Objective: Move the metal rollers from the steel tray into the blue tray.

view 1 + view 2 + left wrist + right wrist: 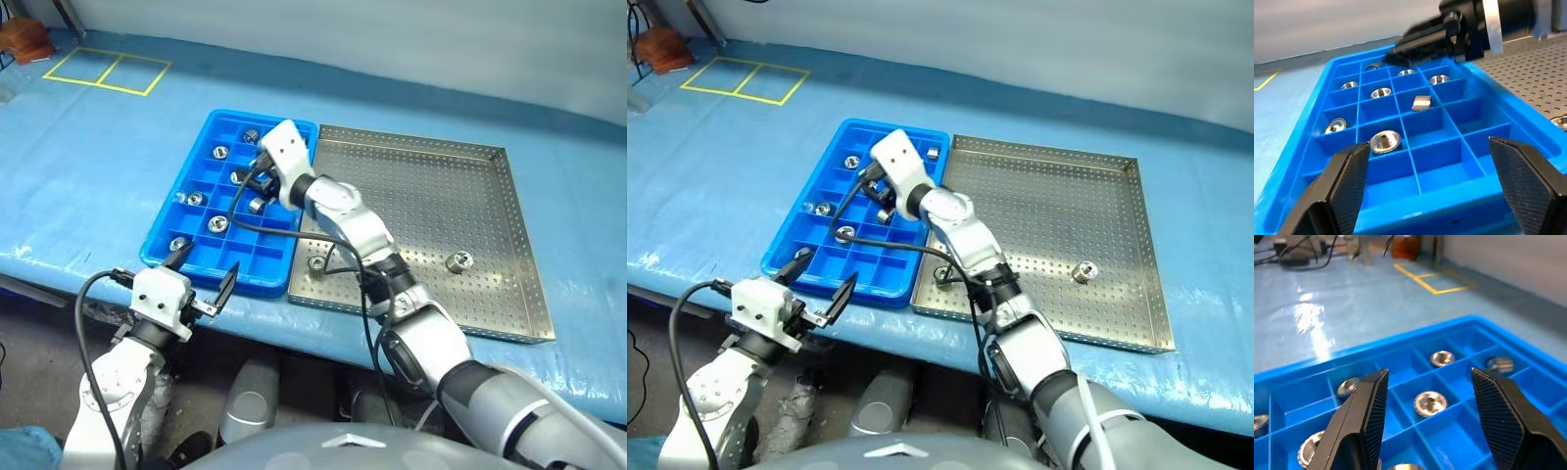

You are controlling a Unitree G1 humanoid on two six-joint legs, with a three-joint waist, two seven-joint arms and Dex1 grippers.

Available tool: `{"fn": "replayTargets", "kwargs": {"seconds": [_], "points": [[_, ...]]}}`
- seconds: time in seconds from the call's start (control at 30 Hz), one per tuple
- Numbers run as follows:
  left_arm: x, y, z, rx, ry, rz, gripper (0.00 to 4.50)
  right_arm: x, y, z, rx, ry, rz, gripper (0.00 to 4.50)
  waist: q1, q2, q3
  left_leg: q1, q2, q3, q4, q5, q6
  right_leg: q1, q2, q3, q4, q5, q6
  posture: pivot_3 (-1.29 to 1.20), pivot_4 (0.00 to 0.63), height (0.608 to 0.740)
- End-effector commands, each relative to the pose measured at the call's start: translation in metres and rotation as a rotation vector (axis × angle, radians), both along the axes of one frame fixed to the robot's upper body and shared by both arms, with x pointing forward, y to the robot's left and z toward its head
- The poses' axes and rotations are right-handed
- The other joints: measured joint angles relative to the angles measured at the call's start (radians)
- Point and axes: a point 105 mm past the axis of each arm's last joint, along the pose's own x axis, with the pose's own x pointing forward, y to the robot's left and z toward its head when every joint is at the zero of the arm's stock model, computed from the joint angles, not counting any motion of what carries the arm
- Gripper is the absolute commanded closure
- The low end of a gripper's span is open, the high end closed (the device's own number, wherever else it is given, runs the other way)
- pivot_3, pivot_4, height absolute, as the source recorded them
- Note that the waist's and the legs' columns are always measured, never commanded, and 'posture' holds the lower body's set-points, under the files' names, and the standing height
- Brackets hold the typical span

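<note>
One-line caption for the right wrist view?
Open black jaws over the bright blue gridded plastic tray, shiny metal rollers in its compartments.

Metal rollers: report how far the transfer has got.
Done: several metal rollers sit in blue tray compartments. In hand: nothing; the right gripper hangs open and empty over that tray. Left: two rollers on the steel tray.

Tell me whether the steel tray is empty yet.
Not empty. Two metal rollers lie on the steel tray's perforated floor: one toward its right side, one near the edge beside the blue tray.
</note>
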Motion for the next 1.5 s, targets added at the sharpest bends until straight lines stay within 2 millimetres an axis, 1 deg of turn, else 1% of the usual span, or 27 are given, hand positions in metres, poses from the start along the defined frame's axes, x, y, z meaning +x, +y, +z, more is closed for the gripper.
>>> {"fn": "replayTargets", "kwargs": {"seconds": [0.03,0.07,0.1,0.13,0.23,0.27,0.37,0.43,0.5,0.57,0.73,0.9,1.03,1.27,1.33,1.37,1.43,1.5], "points": [[0.006,-0.009,0.002,-0.015,0.001,-0.069,0.26,-0.015,-0.044,0.019,0.014,-0.036,-0.057,1.65,-0.004,0.0,0.0,0.0,0.0,0.0,0.0,0.0,0.0,0.0,0.0,0.0,0.0,0.0,0.0,0.29,0.15,0.74],[0.007,-0.011,0.001,-0.017,0.002,-0.08,0.26,-0.02,-0.053,0.016,-0.01,-0.023,-0.066,1.65,-0.01,0.0,0.0,0.0,0.0,0.0,0.0,0.0,0.0,0.0,0.0,0.0,0.0,0.0,0.0,0.28,0.15,0.74],[0.008,-0.011,0.001,-0.018,0.003,-0.087,0.26,-0.024,-0.058,0.014,-0.027,-0.012,-0.071,1.65,-0.021,0.0,0.0,0.0,0.0,0.0,0.001,0.0,0.0,0.001,0.0,0.0,0.0,0.0,0.0,0.27,0.15,0.74],[0.01,-0.013,0.001,-0.016,0.003,-0.099,0.26,-0.032,-0.067,0.007,-0.06,0.015,-0.073,1.65,-0.033,0.001,0.0,0.0,0.0,0.0,0.001,0.0,0.0,0.0,0.0,0.001,0.0,0.0,0.0,0.26,0.15,0.74],[0.015,-0.018,0.001,-0.018,0.001,-0.134,0.26,-0.066,-0.087,-0.025,-0.21,0.117,-0.046,1.65,-0.073,0.001,0.0,0.001,0.0,0.001,0.001,0.0,0.0,0.0,0.0,0.001,0.001,0.0,0.0,0.22,0.15,0.74],[0.016,-0.018,0.001,-0.017,0.001,-0.139,0.26,-0.073,-0.09,-0.031,-0.243,0.142,-0.04,1.65,-0.086,0.001,0.0,0.001,0.0,0.0,0.0,0.0,0.0,0.001,0.0,0.001,0.001,0.0,-0.001,0.21,0.15,0.74],[0.019,-0.02,0.002,-0.018,0.0,-0.158,0.26,-0.109,-0.095,-0.055,-0.298,0.271,0.047,1.65,-0.129,0.001,0.0,0.002,0.0,0.0,0.0,0.0,0.001,0.002,0.0,0.001,0.001,-0.001,-0.001,0.18,0.15,0.74],[0.019,-0.022,0.001,-0.019,0.006,-0.181,0.26,-0.13,-0.093,-0.064,-0.317,0.327,0.139,1.65,-0.153,0.001,0.0,0.004,0.001,0.0,0.0,-0.001,0.002,0.004,0.0,0.001,0.001,-0.001,-0.001,0.18,0.15,0.74],[0.018,-0.023,0.0,-0.017,0.013,-0.204,0.26,-0.142,-0.09,-0.069,-0.317,0.364,0.201,1.65,-0.167,0.001,0.0,0.006,0.001,0.0,0.001,-0.001,0.002,0.006,0.001,0.001,0.001,-0.001,0.0,0.16,0.15,0.74],[0.018,-0.023,-0.001,-0.01,0.012,-0.215,0.26,-0.145,-0.087,-0.072,-0.319,0.375,0.215,1.65,-0.177,0.0,0.0,0.008,0.001,0.0,0.003,-0.001,0.002,0.008,0.001,0.001,0.001,0.0,0.0,0.16,0.15,0.74],[0.017,-0.016,-0.004,0.025,0.021,-0.216,0.26,-0.133,-0.074,-0.079,-0.319,0.359,0.208,1.65,-0.184,0.0,0.001,0.009,0.001,0.0,0.006,0.0,0.002,0.009,0.001,0.001,0.001,0.0,0.001,0.16,0.15,0.74],[0.013,-0.008,-0.007,0.028,0.042,-0.19,0.26,-0.124,-0.054,-0.079,-0.312,0.322,0.235,1.65,-0.185,0.0,0.0,0.007,0.0,0.0,0.006,-0.001,0.002,0.009,0.0,0.002,0.001,0.001,0.002,0.18,0.15,0.74],[0.009,-0.004,-0.009,0.023,0.056,-0.18,0.26,-0.121,-0.041,-0.084,-0.32,0.321,0.284,1.65,-0.177,0.0,0.0,0.006,0.0,0.0,0.005,-0.001,0.002,0.008,0.0,0.001,0.001,0.001,0.002,0.2,0.15,0.74],[0.006,-0.003,-0.01,0.021,0.056,-0.163,0.26,-0.125,-0.03,-0.092,-0.338,0.337,0.355,1.65,-0.167,0.0,0.0,0.007,0.0,0.0,0.006,-0.001,0.002,0.009,0.0,0.002,0.001,0.001,0.002,0.23,0.15,0.74],[0.006,-0.003,-0.01,0.019,0.054,-0.161,0.26,-0.119,-0.029,-0.092,-0.333,0.324,0.335,1.65,-0.167,-0.001,0.0,0.007,0.0,0.0,0.006,-0.001,0.002,0.009,0.0,0.001,0.001,0.001,0.002,0.23,0.15,0.74],[0.006,-0.003,-0.01,0.019,0.05,-0.154,0.26,-0.115,-0.03,-0.091,-0.32,0.321,0.313,1.65,-0.167,-0.001,0.0,0.007,0.0,0.0,0.006,-0.001,0.002,0.009,0.0,0.002,0.001,0.001,0.002,0.23,0.15,0.74],[0.006,-0.003,-0.01,0.017,0.048,-0.15,0.26,-0.112,-0.03,-0.086,-0.303,0.307,0.313,1.65,-0.166,-0.001,0.0,0.007,0.0,0.0,0.006,-0.001,0.002,0.009,0.0,0.001,0.001,0.001,0.002,0.24,0.15,0.74],[0.006,-0.003,-0.011,0.014,0.05,-0.146,0.26,-0.113,-0.031,-0.078,-0.288,0.291,0.33,1.28,-0.163,-0.001,0.0,0.007,0.0,0.0,0.006,-0.001,0.002,0.009,0.0,0.002,0.001,0.001,0.002,0.24,0.15,0.74]]}}
